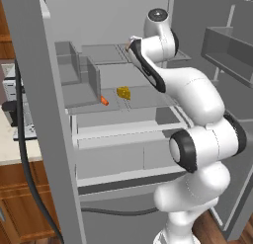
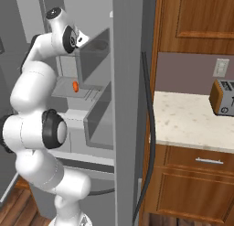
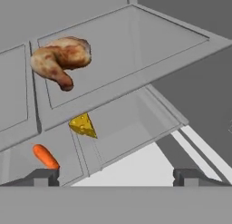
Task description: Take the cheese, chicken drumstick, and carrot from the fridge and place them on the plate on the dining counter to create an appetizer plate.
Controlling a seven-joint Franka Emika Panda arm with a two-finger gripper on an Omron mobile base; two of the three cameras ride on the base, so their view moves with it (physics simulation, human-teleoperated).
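Step in hand: first pick from the fridge (image 1: 123,139); no food has left its shelves yet. The gripper (image 3: 115,175) hangs above the shelves with jaws spread wide and nothing between them.

The chicken drumstick (image 3: 61,60) lies on the upper shelf toward its back left part, lumpy, golden-brown, bone end pointing to the shelf's front. The cheese (image 3: 83,125), a small yellow wedge with holes, sits on the shelf below, near its middle. The carrot (image 3: 45,156), a short orange taper, lies near that shelf's front left edge.

Next move, as judged: lower toward one item, probably the drumstick, centre the jaws over it, then close.
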